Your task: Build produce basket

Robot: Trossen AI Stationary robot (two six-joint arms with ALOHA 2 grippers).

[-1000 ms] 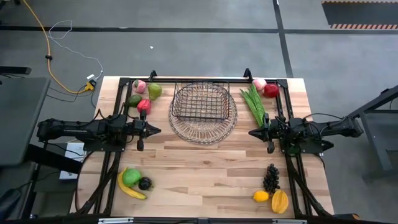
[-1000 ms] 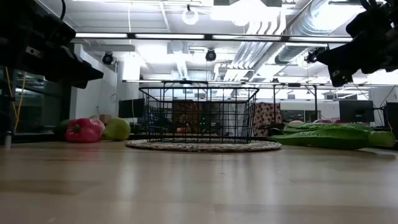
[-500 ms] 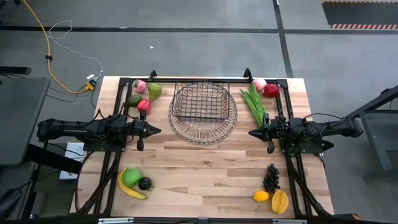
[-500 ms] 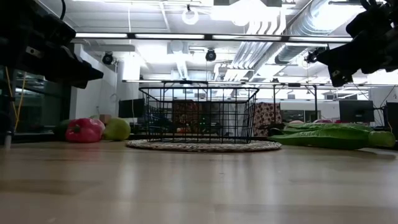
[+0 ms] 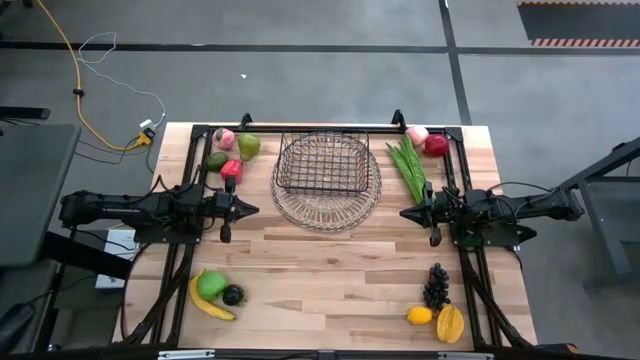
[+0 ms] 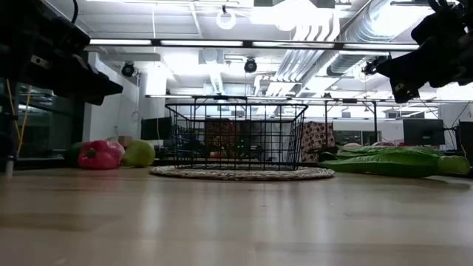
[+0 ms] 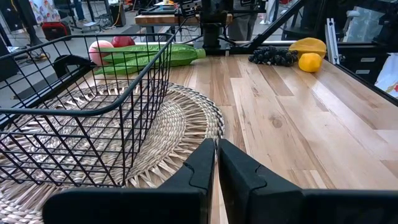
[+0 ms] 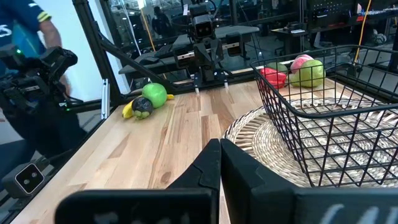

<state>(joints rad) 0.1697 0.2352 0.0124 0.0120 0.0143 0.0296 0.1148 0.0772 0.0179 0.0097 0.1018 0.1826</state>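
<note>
The dark wire basket (image 5: 322, 166) stands on a round woven mat (image 5: 327, 203) at the table's far middle. Produce lies in four groups: peach, pear and red and green fruits (image 5: 231, 152) far left; a green leafy bunch (image 5: 408, 168) with a peach and red apple (image 5: 428, 141) far right; banana, green apple and plum (image 5: 215, 291) near left; grapes (image 5: 436, 285), lemon and mango (image 5: 441, 320) near right. My left gripper (image 5: 252, 210) hovers shut left of the mat. My right gripper (image 5: 406, 213) hovers shut right of it.
A dark metal frame (image 5: 320, 127) runs along the table's far edge and down both sides. Bare wood (image 5: 330, 270) stretches across the near middle between the two near fruit groups. A person (image 8: 31, 81) stands beyond the table's left edge in the right wrist view.
</note>
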